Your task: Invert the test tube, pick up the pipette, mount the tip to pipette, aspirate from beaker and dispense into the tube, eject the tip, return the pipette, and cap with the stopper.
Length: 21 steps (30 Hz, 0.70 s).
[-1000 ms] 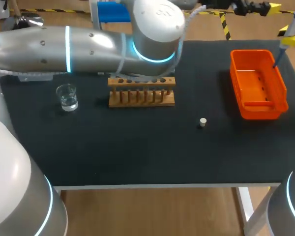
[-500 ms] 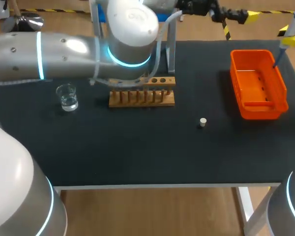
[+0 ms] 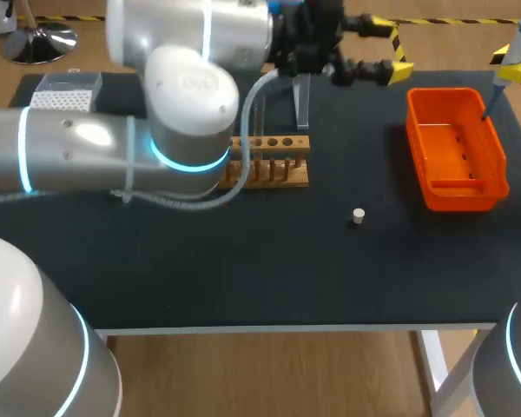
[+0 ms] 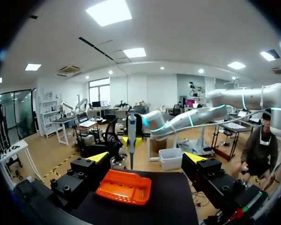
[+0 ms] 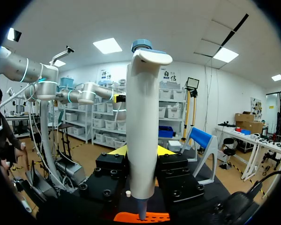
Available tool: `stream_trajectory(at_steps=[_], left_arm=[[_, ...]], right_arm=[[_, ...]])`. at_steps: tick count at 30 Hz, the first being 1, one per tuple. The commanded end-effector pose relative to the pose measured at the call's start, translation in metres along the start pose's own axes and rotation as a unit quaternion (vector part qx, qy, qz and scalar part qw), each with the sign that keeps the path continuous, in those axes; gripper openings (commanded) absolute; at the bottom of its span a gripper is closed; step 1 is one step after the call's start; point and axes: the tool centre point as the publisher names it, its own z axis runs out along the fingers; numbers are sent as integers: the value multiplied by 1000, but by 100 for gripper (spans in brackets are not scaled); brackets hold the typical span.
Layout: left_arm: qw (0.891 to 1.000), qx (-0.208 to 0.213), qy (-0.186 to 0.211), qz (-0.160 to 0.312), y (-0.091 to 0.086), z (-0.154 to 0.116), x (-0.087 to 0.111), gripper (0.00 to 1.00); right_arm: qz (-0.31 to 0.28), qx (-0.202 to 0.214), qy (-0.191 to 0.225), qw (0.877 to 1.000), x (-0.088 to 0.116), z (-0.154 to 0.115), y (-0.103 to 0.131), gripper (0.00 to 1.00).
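1. At the table's far edge, the left arm (image 3: 182, 113) is folded over the test tube rack (image 3: 273, 165). The left gripper (image 3: 396, 48) is held level, pointed toward the orange bin (image 3: 456, 148), with its fingers spread wide and nothing between them.
2. Above the bin's far corner, the pipette (image 5: 143, 117) is clamped upright in the right gripper (image 5: 141, 151).
3. The stopper (image 3: 358, 215) is seen on the table, nearer than the rack.
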Motion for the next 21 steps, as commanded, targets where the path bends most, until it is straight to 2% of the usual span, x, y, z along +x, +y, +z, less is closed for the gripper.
stream_trajectory(at_steps=[1, 10, 21], left_arm=[[998, 55, -9, -1, 21, -28, 13, 100], [997, 81, -15, 4, 51, -58, 21, 100], [997, 75, 0, 10, 60, -82, 11, 100]], right_arm=[[0, 1, 1, 1000, 0, -1, 1, 0], [0, 1, 1, 1000, 0, -1, 1, 0], [0, 1, 1, 1000, 0, -1, 1, 0]])
